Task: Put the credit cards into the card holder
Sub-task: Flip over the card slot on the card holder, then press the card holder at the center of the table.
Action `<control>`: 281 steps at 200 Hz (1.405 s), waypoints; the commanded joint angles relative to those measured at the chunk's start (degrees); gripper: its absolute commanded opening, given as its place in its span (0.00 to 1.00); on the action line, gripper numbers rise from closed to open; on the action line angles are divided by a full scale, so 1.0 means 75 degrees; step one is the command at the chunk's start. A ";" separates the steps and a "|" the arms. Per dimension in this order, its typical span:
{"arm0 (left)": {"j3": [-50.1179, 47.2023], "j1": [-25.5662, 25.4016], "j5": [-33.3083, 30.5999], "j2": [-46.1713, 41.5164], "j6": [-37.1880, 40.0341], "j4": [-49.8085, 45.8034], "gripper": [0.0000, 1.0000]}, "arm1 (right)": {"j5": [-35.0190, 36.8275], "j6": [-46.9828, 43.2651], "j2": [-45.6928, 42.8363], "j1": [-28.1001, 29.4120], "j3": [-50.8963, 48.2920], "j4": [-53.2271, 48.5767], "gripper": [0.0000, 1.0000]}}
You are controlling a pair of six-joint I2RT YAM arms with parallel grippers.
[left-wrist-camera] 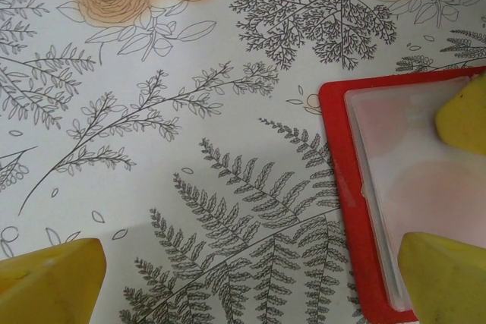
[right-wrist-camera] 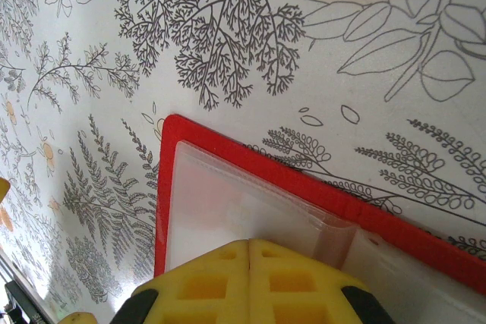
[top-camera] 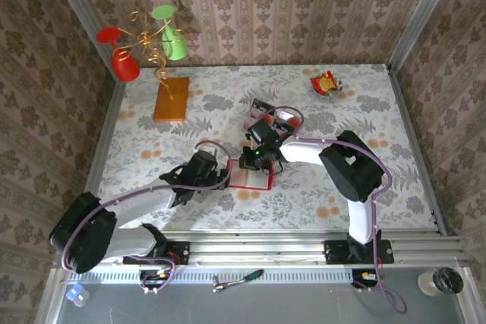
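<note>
The card holder [top-camera: 257, 178] lies open on the flowered table, a red frame [left-wrist-camera: 339, 180] around pale clear pockets [right-wrist-camera: 228, 210]. My right gripper [top-camera: 249, 162] is shut, its yellow fingertips [right-wrist-camera: 249, 252] pressed together and resting tip-down on a clear pocket, with what seems to be its thin sheet between them. Its tip shows as a yellow wedge [left-wrist-camera: 463, 111] in the left wrist view. My left gripper [top-camera: 222, 176] is open and straddles the holder's left edge [left-wrist-camera: 250, 271], one finger [left-wrist-camera: 444, 278] over the pocket and the other [left-wrist-camera: 45, 282] over bare table. The credit cards [top-camera: 262, 106] lie in a small cluster behind the holder.
An orange-brown block [top-camera: 171, 98] lies at the back left, beside a wire stand with red and green cups [top-camera: 144, 43]. A snack wrapper [top-camera: 325, 83] sits at the back right. A wrench [top-camera: 238, 281] lies on the rail in front of the arm bases.
</note>
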 commanded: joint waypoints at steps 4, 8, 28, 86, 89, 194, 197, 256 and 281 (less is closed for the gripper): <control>0.0304 0.0048 0.0087 0.0155 0.0229 0.0196 1.00 | -0.0035 -0.0050 0.0092 0.0049 0.0075 -0.0059 0.02; 0.0325 0.0046 0.0088 0.0181 0.0233 0.0198 1.00 | -0.0042 -0.0049 0.0051 0.0054 0.0058 -0.0038 0.03; 0.0390 0.0047 0.0082 0.0229 0.0261 0.0185 1.00 | -0.0055 -0.0066 -0.0166 0.0047 -0.0021 0.0001 0.08; 0.0264 0.0047 0.0154 0.0359 0.0183 0.0338 1.00 | 0.0033 -0.0071 -0.0748 0.0026 -0.0394 0.0014 0.08; 0.0262 0.0047 0.0158 0.0353 0.0169 0.0333 1.00 | 0.0038 -0.0073 -0.0768 0.0028 -0.0423 0.0008 0.08; 0.0272 0.0051 0.0115 0.0340 0.0164 0.0327 1.00 | -0.0078 0.0103 -0.0574 0.0160 -0.0812 0.0413 0.04; 0.0270 0.0041 0.0121 0.0338 0.0156 0.0326 1.00 | -0.0088 0.0103 -0.0551 0.0171 -0.0794 0.0405 0.04; 0.0238 0.0048 0.0107 0.0356 0.0165 0.0322 1.00 | -0.0055 0.0031 -0.0520 0.0199 -0.0694 0.0274 0.03; 0.0185 0.0047 0.0102 0.0427 0.0177 0.0380 1.00 | -0.0020 0.0021 -0.0598 0.0200 -0.0744 0.0251 0.04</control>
